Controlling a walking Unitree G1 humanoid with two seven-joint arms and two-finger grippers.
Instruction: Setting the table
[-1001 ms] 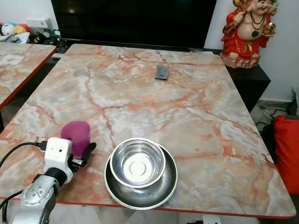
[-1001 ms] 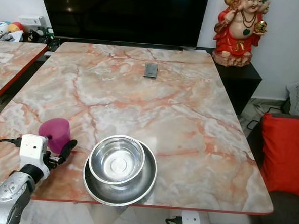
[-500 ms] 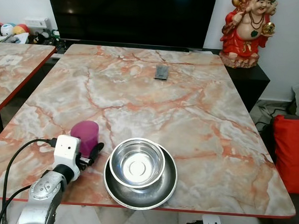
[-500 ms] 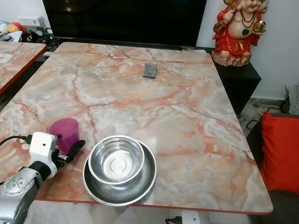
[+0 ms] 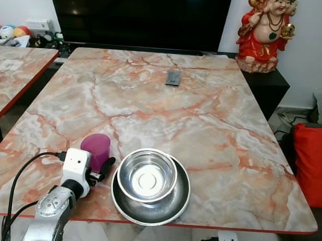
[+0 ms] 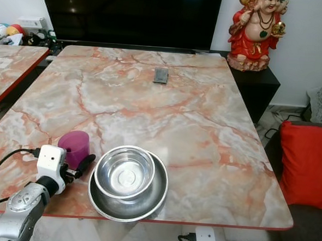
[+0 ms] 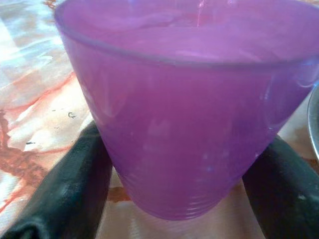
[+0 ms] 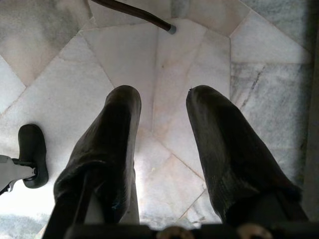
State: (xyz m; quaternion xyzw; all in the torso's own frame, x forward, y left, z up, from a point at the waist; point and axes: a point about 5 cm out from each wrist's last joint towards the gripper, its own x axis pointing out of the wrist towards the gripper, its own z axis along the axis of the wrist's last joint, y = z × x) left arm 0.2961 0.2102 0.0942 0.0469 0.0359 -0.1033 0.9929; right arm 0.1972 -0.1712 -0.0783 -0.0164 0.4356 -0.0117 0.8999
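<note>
Gripping the purple cup (image 5: 96, 149) beside the steel bowl (image 5: 147, 176): left pincer (image 5: 101, 166); right pincer (image 8: 162, 149) parted.

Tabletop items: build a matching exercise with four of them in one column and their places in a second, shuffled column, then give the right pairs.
Things:
1. purple cup
2. steel bowl
3. small dark device
4. red figurine

Places:
A. on the dark cabinet past the table's far right corner
B. nested in the wider steel dish at the near edge
C. between the left gripper jaws, just left of the dish
D. lying flat near the table's far edge, in front of the TV

Pairs: 1-C, 2-B, 3-D, 4-A
</note>
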